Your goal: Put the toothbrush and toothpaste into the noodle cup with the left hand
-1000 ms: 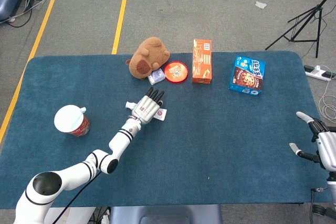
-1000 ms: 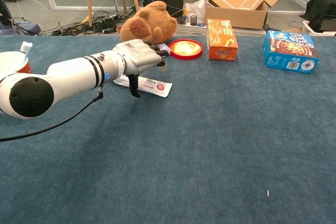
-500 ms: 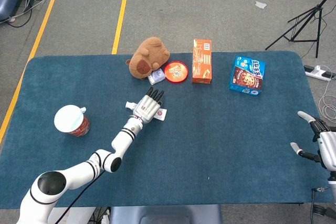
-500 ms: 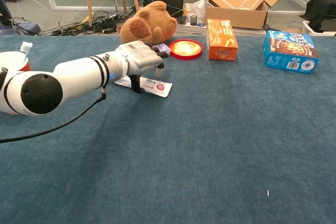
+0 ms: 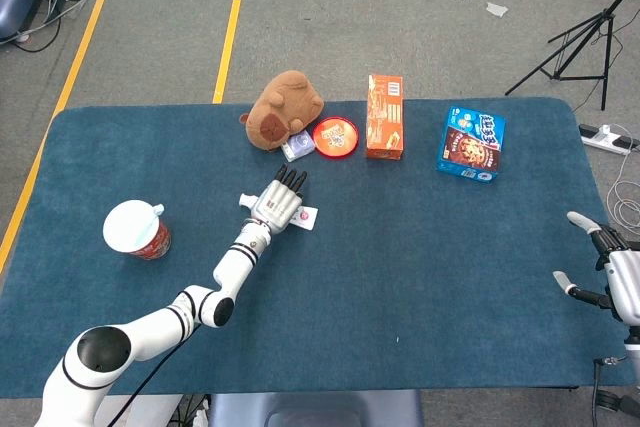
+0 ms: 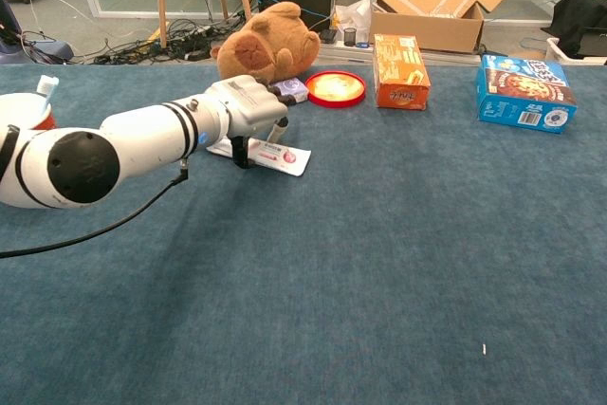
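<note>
Noodle cup, bench left: toothbrush already standing inside. Toothpaste: flat on bench mid-left; my left robot hand is lowered over it, fingers curling, grip unconfirmed. Right robot hand: open, idle, far right.

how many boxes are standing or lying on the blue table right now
3. An orange box stands at the far edge beside the red lid. A blue cookie box lies to its right. A small purple box sits by the plush toy. Others may be hidden.
</note>
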Controlling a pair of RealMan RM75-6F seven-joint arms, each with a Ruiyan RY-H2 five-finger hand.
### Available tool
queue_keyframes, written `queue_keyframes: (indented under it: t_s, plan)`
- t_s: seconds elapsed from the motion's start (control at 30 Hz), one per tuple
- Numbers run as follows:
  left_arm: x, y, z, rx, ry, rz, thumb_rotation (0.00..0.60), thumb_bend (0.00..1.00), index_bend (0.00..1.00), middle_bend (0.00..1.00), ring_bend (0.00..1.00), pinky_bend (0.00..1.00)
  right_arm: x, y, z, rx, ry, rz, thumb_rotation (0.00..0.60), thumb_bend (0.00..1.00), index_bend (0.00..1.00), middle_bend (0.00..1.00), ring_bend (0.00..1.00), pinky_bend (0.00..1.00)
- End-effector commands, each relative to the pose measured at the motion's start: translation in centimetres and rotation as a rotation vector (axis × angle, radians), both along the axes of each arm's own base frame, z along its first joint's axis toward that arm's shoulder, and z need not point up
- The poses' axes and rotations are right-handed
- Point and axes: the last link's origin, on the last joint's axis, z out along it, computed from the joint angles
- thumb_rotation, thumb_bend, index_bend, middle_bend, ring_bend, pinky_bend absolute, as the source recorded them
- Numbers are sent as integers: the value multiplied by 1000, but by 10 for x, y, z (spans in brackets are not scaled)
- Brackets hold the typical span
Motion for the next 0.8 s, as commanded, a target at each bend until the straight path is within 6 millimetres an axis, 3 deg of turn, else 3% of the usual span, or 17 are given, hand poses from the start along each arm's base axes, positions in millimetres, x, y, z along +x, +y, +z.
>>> queue_keyframes:
  t_s: [0.03, 0.8]
  plan:
    - [-1, 0, 0, -1, 0, 3, 600, 267, 397, 0, 0, 0, 0, 0, 0, 0, 0, 0, 600, 156, 191, 256, 237, 596]
    - [-2, -3, 4, 10, -96, 7, 600, 285, 571, 0, 0, 0, 0, -1, -1, 4, 1, -2, 600, 157, 191, 256, 237, 596]
